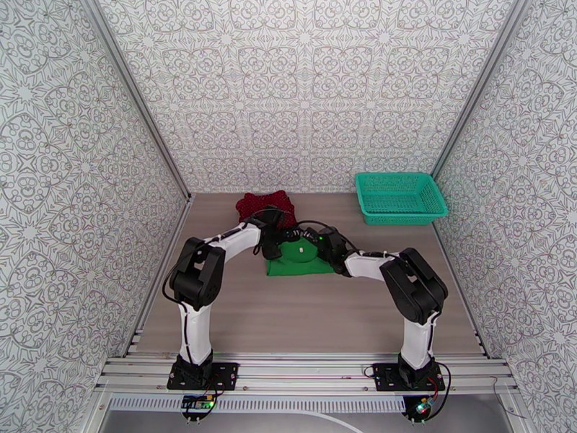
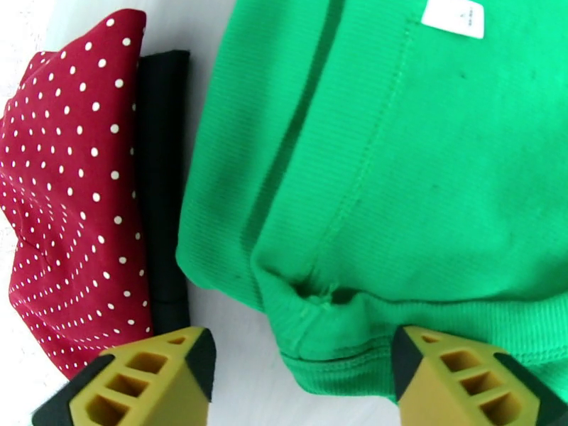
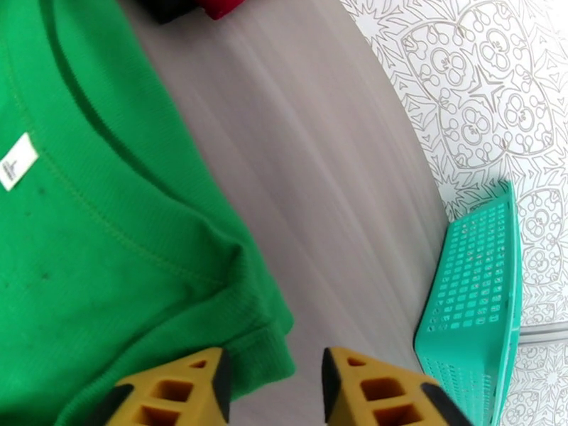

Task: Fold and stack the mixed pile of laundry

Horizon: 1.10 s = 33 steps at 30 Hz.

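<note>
My left claw [image 2: 302, 360] is open, its tips standing on either side of the edge of the green garment [image 2: 397, 165] and clamping nothing. My right claw [image 3: 275, 378] is open too. Bare bench [image 3: 312, 172] shows between its tips, and the green corner lies just beside the left one. From above, the green garment lies mid-bench under both wrists. The dark red dotted garment [image 1: 267, 203] sits at its 11 o'clock, and the black garment [image 2: 160, 186] is a narrow strip between the two. The teal mesh basket [image 1: 400, 198] is at 2 o'clock, well apart, by the back wall. A white tag [image 2: 454, 14] sits on the green cloth, its print too small to read
</note>
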Each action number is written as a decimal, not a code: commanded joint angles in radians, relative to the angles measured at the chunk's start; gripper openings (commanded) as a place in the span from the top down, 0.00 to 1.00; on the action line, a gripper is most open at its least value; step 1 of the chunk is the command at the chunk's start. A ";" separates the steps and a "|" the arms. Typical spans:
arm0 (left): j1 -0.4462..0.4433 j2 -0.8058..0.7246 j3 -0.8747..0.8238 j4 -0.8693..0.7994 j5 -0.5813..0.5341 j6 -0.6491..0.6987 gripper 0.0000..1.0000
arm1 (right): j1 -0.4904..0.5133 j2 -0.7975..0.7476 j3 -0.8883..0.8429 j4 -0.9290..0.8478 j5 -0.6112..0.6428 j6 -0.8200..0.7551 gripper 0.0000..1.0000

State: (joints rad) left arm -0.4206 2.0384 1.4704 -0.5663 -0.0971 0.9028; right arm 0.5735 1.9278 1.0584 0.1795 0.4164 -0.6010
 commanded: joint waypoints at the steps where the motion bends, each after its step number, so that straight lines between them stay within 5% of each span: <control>1: 0.012 -0.066 0.023 0.044 -0.048 -0.058 0.27 | -0.013 -0.054 0.012 0.006 0.060 0.054 0.56; 8: 0.011 -0.252 0.023 0.117 -0.110 -0.156 0.24 | -0.035 -0.291 -0.027 -0.124 0.088 0.175 0.46; 12: 0.013 -0.380 -0.001 0.120 -0.151 -0.290 0.20 | -0.058 -0.430 0.028 -0.359 0.106 0.418 0.28; 16: 0.032 -0.471 -0.002 -0.003 -0.201 -0.584 0.19 | -0.099 -0.518 0.101 -0.646 -0.105 0.641 0.26; 19: 0.076 -0.483 0.014 -0.178 -0.100 -0.835 0.19 | -0.103 -0.551 0.099 -0.733 -0.278 0.727 0.25; 23: 0.117 -0.463 -0.068 -0.241 0.177 -1.066 0.18 | -0.105 -0.539 0.076 -0.764 -0.444 0.814 0.24; 26: 0.117 -0.468 -0.190 -0.129 0.310 -1.144 0.16 | -0.107 -0.503 0.059 -0.762 -0.478 0.872 0.22; 33: 0.126 -0.346 -0.196 -0.109 0.376 -1.157 0.13 | -0.148 -0.364 0.054 -0.725 -0.475 0.947 0.21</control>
State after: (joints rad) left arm -0.3016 1.6508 1.2469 -0.6827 0.1886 -0.2039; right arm 0.4519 1.5234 1.1339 -0.5423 -0.0242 0.2794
